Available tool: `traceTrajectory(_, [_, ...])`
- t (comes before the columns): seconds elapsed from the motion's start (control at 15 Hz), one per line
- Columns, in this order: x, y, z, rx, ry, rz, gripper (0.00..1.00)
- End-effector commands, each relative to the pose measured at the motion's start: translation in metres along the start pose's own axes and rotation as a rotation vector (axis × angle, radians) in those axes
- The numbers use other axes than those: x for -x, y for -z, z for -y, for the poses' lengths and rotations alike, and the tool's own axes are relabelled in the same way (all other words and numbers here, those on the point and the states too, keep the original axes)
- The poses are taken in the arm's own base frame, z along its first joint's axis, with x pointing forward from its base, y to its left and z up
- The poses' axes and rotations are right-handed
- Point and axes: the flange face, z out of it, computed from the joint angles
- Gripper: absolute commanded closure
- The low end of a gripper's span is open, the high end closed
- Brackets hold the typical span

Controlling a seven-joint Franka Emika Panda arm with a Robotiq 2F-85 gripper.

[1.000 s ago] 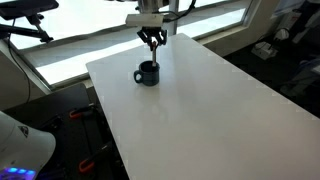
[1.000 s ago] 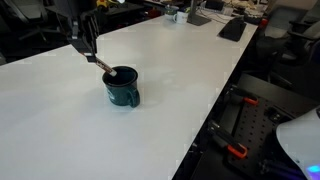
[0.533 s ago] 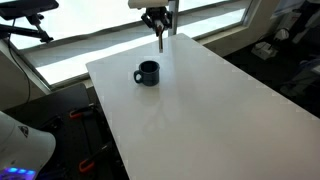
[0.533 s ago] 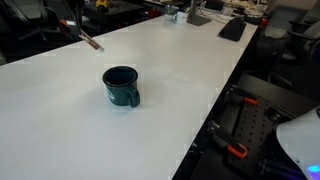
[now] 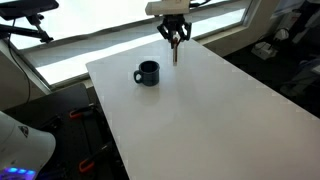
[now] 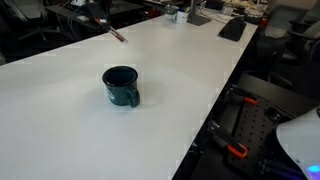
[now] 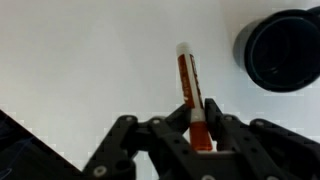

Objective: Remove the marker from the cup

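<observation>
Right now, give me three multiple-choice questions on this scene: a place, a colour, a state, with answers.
1. Where is the thin reddish marker relative to the dark navy loop-handled mug? A inside it; B held in the air outside it; C beneath it.
2. What colour is the flat table top? A white; B green; C yellow.
3. How is the end effector? A open, empty; B shut on the marker; C gripping the mug's handle.
Answers: B, the wrist view shows it beside the mug; A, both exterior views show white; B, its fingers pinch the marker.
</observation>
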Motion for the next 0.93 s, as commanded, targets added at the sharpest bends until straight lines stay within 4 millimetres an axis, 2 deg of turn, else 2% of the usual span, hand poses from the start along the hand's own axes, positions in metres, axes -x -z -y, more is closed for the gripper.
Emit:
traceTrajectory(0.0, [0.008,-0.047,-0.033,0.005,-0.055,0.094,0.95])
traceTrajectory(0.2, [0.022,-0.097,-0.046,-0.026,-0.069,0.161,0.95])
traceTrajectory(0.47, [0.035,-0.158,-0.04,-0.133,-0.068,0.288,0.95])
traceTrajectory(0.67, [0.038,-0.185,-0.034,-0.189,-0.063,0.379,0.95])
traceTrajectory(0.8, [0.035,-0.194,-0.033,-0.201,-0.062,0.41,0.95])
traceTrajectory(0.87, [0.034,-0.196,-0.033,-0.199,-0.065,0.419,0.9])
